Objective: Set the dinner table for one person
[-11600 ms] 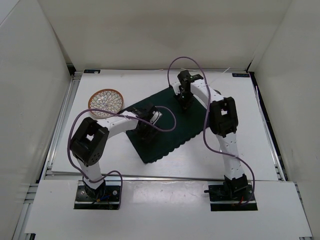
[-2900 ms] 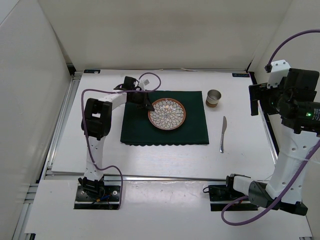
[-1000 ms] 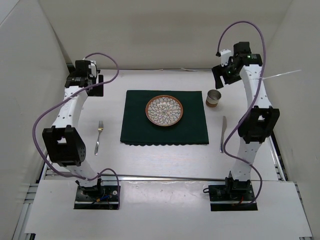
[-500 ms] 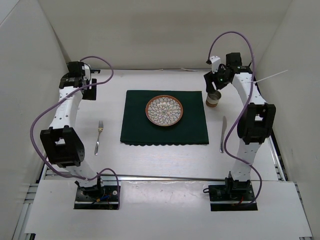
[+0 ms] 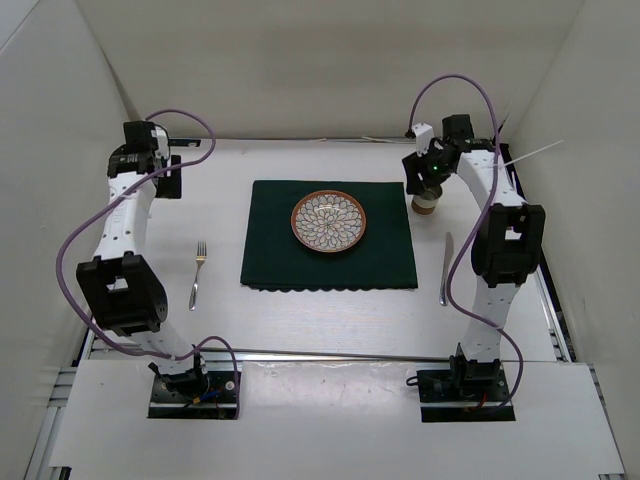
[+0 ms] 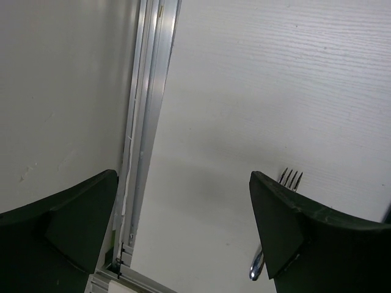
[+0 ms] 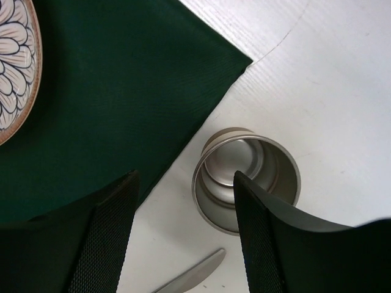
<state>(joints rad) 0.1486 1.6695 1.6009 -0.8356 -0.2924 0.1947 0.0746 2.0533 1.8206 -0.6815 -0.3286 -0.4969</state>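
Claws first: how wide are they?

The right claw [image 7: 184, 178] is partly spread, its fingers [image 7: 109, 235] apart and gripping nothing. It hangs over the steel cup [image 7: 244, 152]. In the wrist view one finger crosses the cup's mouth and the other stands outside its wall, on the placemat side. Whether either touches metal I cannot tell.

And the left claw?

The left claw [image 6: 183, 183] gapes wide with only bare tabletop between its fingers, up by the table's 10 o'clock corner. Tines of the fork [image 6: 291, 178] peek out beside one finger.

What is in the containers?

The cup stands upright and shows only its own stepped metal floor. The plate [image 5: 329, 221] lies flat in the middle of the placemat [image 5: 275, 255], its petal pattern showing whole.

Where does it all sit on the dinner table?

The dinner table [image 5: 330, 318] fills the space ahead of the arm bases. From the placemat, the cup is at 2 o'clock just off the corner, the knife [image 5: 445, 268] at 3 and the fork at 9, both on bare white.
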